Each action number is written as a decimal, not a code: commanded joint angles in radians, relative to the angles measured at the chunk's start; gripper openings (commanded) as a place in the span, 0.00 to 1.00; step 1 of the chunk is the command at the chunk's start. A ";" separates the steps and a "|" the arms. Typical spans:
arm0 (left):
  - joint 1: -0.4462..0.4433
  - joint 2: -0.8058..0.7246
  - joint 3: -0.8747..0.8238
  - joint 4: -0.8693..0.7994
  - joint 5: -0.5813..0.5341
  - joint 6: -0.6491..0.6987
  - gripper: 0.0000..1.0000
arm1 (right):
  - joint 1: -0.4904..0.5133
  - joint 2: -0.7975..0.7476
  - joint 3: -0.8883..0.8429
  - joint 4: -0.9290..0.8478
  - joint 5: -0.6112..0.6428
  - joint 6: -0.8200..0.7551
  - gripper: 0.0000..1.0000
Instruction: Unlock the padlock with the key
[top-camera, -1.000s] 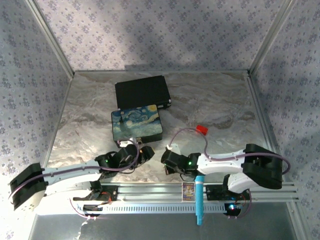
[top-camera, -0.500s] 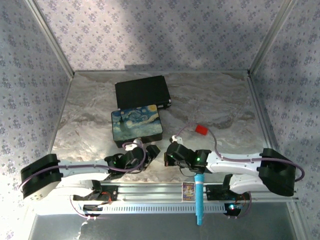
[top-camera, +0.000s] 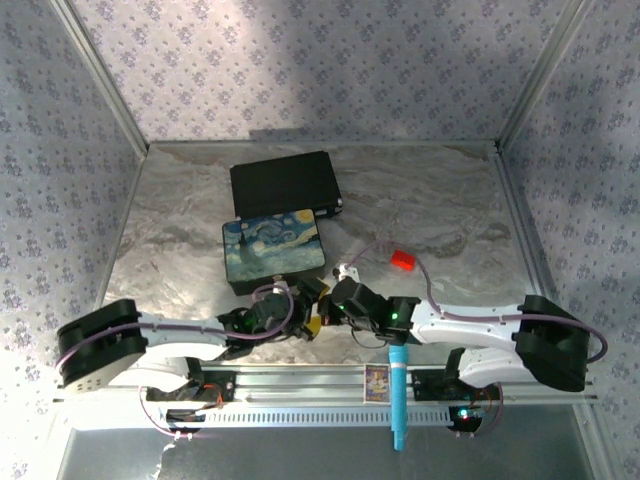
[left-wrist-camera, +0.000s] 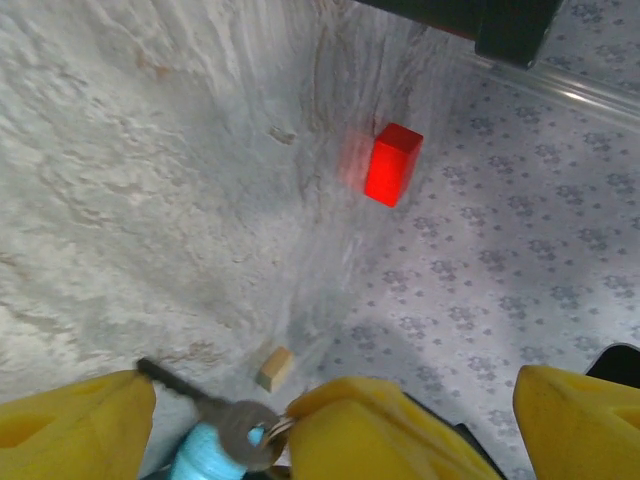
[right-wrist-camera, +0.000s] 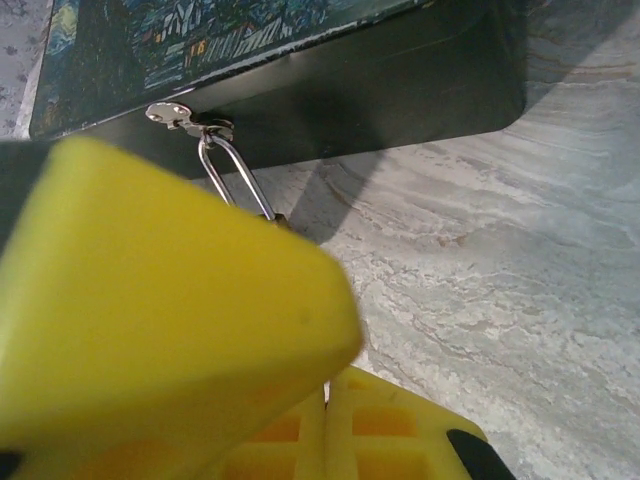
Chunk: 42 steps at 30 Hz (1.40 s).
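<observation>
Padlock (right-wrist-camera: 228, 175) seemingly on box hasp (right-wrist-camera: 185, 118); key (left-wrist-camera: 235, 430) near left gripper (top-camera: 303, 312).

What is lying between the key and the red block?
A small tan cube lies between the key and the red block, much nearer the key. The left wrist view shows it.

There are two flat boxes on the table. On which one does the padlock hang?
On the painted box with the swirling night sky on its lid, the one nearer the arms. The black box behind it has a plain lid.
</observation>
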 joint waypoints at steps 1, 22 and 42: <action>-0.008 0.049 0.043 0.128 0.060 -0.058 0.88 | 0.000 0.009 0.032 0.082 -0.032 -0.031 0.00; 0.026 0.046 0.010 -0.010 0.060 -0.041 0.54 | 0.003 -0.122 -0.085 0.121 -0.029 -0.002 0.00; 0.092 -0.019 -0.020 -0.048 0.083 0.037 0.31 | -0.011 -0.145 -0.147 0.175 -0.041 0.003 0.00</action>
